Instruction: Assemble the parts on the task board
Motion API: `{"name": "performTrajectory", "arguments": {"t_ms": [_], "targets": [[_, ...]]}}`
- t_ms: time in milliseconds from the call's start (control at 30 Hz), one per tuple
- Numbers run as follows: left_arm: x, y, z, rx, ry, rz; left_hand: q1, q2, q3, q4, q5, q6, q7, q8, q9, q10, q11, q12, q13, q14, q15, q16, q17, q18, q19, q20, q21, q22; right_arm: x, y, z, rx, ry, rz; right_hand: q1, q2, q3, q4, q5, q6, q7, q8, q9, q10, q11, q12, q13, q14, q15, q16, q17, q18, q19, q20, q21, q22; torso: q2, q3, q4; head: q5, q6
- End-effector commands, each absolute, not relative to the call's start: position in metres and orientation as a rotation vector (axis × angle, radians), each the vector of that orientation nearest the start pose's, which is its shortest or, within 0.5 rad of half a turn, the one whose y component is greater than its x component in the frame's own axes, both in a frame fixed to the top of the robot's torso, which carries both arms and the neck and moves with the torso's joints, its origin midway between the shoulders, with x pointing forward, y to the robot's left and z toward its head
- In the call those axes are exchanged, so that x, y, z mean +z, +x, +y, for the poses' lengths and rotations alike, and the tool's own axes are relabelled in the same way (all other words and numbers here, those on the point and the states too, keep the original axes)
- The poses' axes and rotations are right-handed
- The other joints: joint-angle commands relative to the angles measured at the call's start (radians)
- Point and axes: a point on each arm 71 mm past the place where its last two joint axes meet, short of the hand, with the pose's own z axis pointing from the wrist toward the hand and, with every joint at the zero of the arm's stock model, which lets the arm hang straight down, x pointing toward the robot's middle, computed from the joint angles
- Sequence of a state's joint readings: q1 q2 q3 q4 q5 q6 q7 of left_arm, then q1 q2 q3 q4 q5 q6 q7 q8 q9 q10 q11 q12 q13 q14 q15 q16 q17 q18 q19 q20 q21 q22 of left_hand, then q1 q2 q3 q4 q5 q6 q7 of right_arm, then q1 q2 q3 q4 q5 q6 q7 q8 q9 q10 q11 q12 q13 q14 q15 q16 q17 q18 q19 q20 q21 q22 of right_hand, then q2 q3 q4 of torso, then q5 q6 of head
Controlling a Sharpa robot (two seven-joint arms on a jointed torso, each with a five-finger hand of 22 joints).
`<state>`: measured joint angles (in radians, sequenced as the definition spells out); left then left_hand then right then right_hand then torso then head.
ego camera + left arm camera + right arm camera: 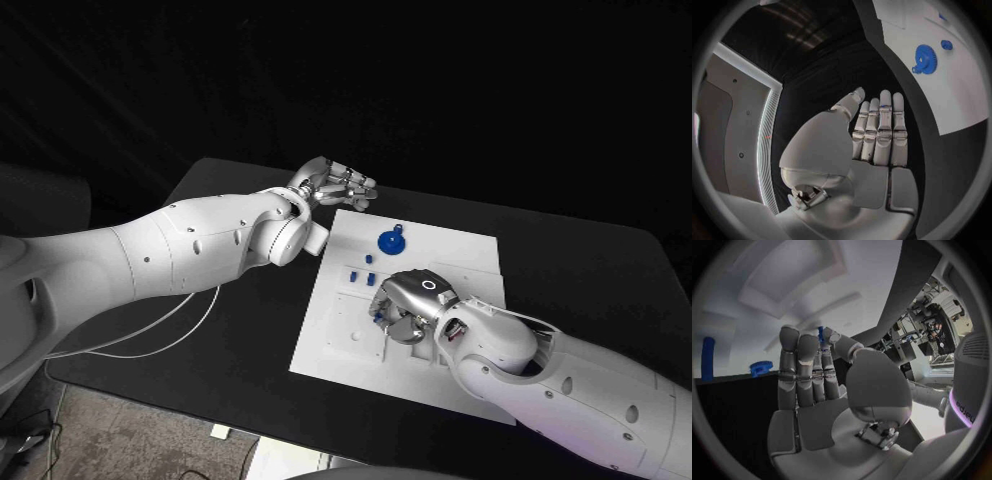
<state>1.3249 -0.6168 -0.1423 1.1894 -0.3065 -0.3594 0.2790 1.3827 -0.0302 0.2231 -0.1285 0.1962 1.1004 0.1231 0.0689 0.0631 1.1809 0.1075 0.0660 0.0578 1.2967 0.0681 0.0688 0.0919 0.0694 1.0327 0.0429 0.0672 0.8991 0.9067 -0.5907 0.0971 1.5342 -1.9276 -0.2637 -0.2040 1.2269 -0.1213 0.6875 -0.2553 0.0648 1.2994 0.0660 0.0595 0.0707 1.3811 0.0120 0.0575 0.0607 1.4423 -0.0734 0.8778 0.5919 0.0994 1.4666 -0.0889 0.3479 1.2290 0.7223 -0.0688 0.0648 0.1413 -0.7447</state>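
The white task board (459, 262) lies in the middle of the black table. A blue gear (389, 241) sits near its far edge, and the left wrist view shows the gear (924, 52) too. Small blue parts (371, 277) stand on the board's left side. My right hand (413, 300) hovers low over the board's middle. In the right wrist view it pinches a small blue peg (821, 333) between thumb and fingertip. My left hand (335, 187) is off the board's far-left corner over the bare table; its straight fingers (879, 125) hold nothing.
The black table (231, 300) surrounds the board on all sides. A white cable (173, 325) runs over the table to the left of the board. In the right wrist view a blue gear (762, 367) and a blue cylinder (707, 357) stand beyond the fingers.
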Motion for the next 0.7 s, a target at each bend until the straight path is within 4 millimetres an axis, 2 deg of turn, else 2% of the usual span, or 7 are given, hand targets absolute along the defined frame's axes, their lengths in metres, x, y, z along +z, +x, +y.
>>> {"name": "performTrajectory", "arguments": {"t_ms": [33,133,267,433,700], "targets": [[-0.1648,0.5573,0.1884,-1.251,-0.753,1.517,0.005,0.005,-0.002,0.005,-0.004,-0.003,0.006,-0.003,0.001,-0.006,-0.002,-0.005,0.000,-0.007,0.000,-0.003,-0.002,0.004,0.001,0.004,0.001,-0.001,-0.2610,0.4232,-0.0705,0.693,-0.493,1.652,0.000,0.009,-0.002,0.006,-0.002,-0.002,0.005,0.004,0.000,-0.005,0.004,0.003,0.001,-0.005,0.001,0.003,-0.003,0.015,0.033,-0.006,-0.009,-0.004,0.000,0.0002,0.0000,-0.001,0.000],[-0.1650,0.5573,0.1885,-1.251,-0.753,1.520,0.005,0.005,-0.003,0.006,-0.004,-0.002,0.006,-0.003,0.001,-0.007,-0.002,-0.006,0.000,-0.008,0.000,-0.003,-0.002,0.004,0.001,0.004,0.001,-0.001,-0.2610,0.4240,-0.0704,0.711,-0.473,1.650,-0.015,0.001,-0.022,0.020,0.019,-0.050,0.018,0.002,-0.005,-0.059,0.019,0.002,-0.001,-0.005,0.011,0.003,-0.005,0.016,0.032,0.001,-0.022,-0.009,0.000,0.0000,0.0000,-0.002,0.000],[-0.1652,0.5572,0.1881,-1.253,-0.754,1.526,0.005,0.005,-0.003,0.006,-0.005,-0.003,0.006,-0.003,0.001,-0.009,-0.001,-0.006,0.000,-0.011,0.001,-0.004,-0.002,0.004,0.001,0.004,0.001,-0.002,-0.2605,0.4248,-0.0710,0.735,-0.449,1.644,-0.022,-0.018,-0.071,0.043,0.025,-0.117,0.031,0.003,-0.006,-0.132,0.041,0.002,-0.001,-0.003,0.029,0.006,-0.008,0.027,0.036,0.019,-0.034,-0.021,0.000,-0.0007,-0.0002,-0.003,-0.001],[-0.1653,0.5572,0.1882,-1.254,-0.754,1.528,0.005,0.005,-0.003,0.006,-0.005,-0.003,0.006,-0.003,0.001,-0.009,-0.001,-0.006,0.000,-0.011,0.001,-0.004,-0.002,0.004,0.001,0.004,0.001,-0.002,-0.2605,0.4250,-0.0719,0.746,-0.438,1.644,-0.023,-0.033,-0.116,0.060,0.041,-0.127,0.033,0.003,-0.007,-0.162,0.050,0.001,-0.002,-0.004,0.036,0.008,-0.014,0.037,0.038,0.028,-0.047,-0.036,0.000,-0.0002,0.0001,-0.004,-0.001],[-0.1654,0.5572,0.1890,-1.253,-0.755,1.529,0.006,0.005,-0.004,0.006,-0.006,-0.002,0.006,-0.003,0.001,-0.010,-0.001,-0.006,0.000,-0.012,0.001,-0.003,-0.003,0.006,0.003,0.005,0.002,-0.003,-0.2606,0.4248,-0.0732,0.748,-0.434,1.647,-0.014,-0.031,-0.125,0.062,0.042,-0.126,0.033,0.004,-0.006,-0.163,0.050,0.002,-0.002,-0.005,0.036,0.010,-0.018,0.039,0.039,0.030,-0.045,-0.044,0.001,0.0006,0.0000,-0.004,-0.004]]}}
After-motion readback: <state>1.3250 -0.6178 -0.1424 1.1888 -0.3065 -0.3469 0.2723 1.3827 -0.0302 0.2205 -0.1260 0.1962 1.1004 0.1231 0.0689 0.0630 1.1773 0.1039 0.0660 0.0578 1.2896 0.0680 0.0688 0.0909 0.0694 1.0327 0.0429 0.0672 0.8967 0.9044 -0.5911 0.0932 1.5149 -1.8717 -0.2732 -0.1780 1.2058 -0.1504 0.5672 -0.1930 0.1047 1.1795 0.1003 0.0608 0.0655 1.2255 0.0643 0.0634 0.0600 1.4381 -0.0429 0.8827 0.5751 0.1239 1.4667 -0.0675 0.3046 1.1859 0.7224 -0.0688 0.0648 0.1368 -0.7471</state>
